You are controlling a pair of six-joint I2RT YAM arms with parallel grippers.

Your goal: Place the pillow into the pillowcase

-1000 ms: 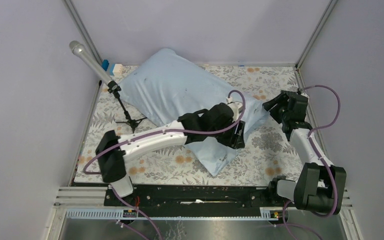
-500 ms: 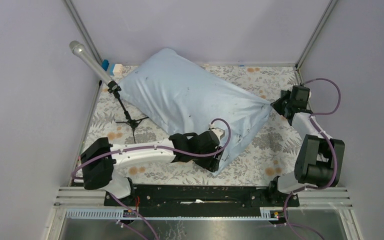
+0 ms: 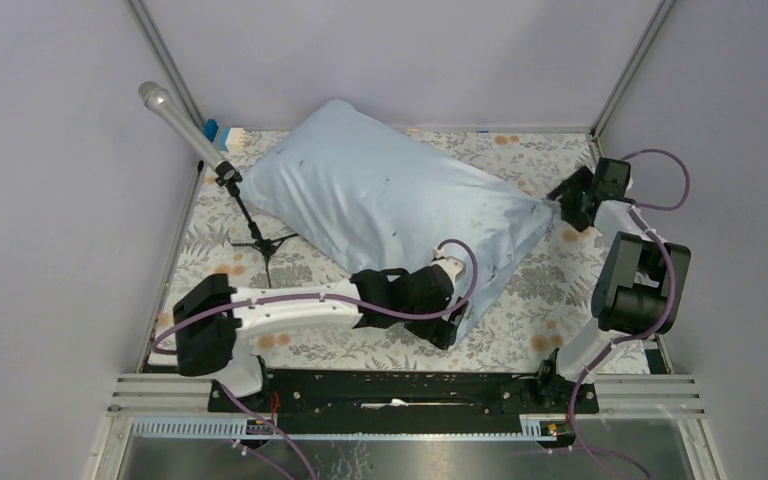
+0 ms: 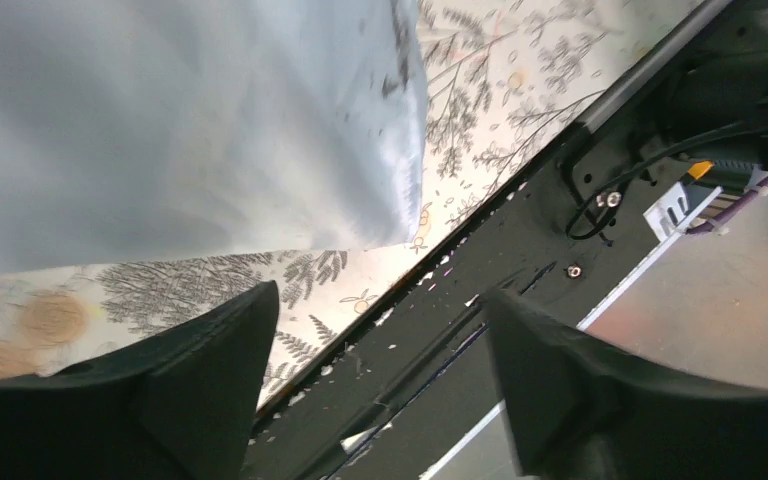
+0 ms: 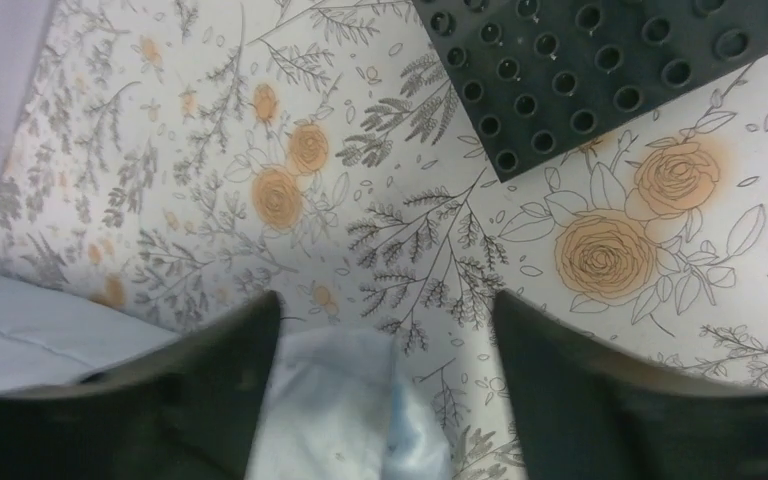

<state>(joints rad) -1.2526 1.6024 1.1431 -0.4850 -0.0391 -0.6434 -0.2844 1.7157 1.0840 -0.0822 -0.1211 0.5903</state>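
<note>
- On the floral-printed table cloth (image 3: 550, 290) the plump light-blue fabric pillowcase (image 3: 390, 200) lies diagonally.
- My left gripper (image 4: 380, 305) — fingers spread, empty — sits beside its near corner.
- My right gripper (image 5: 385, 305) straddles its right corner, fingers apart.

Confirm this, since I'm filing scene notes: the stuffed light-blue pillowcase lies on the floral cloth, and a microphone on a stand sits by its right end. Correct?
Not quite. The microphone on its stand sits by the left end of the pillowcase, not the right; the top external view shows this. The stuffed light-blue pillowcase does lie on the floral cloth.
</note>
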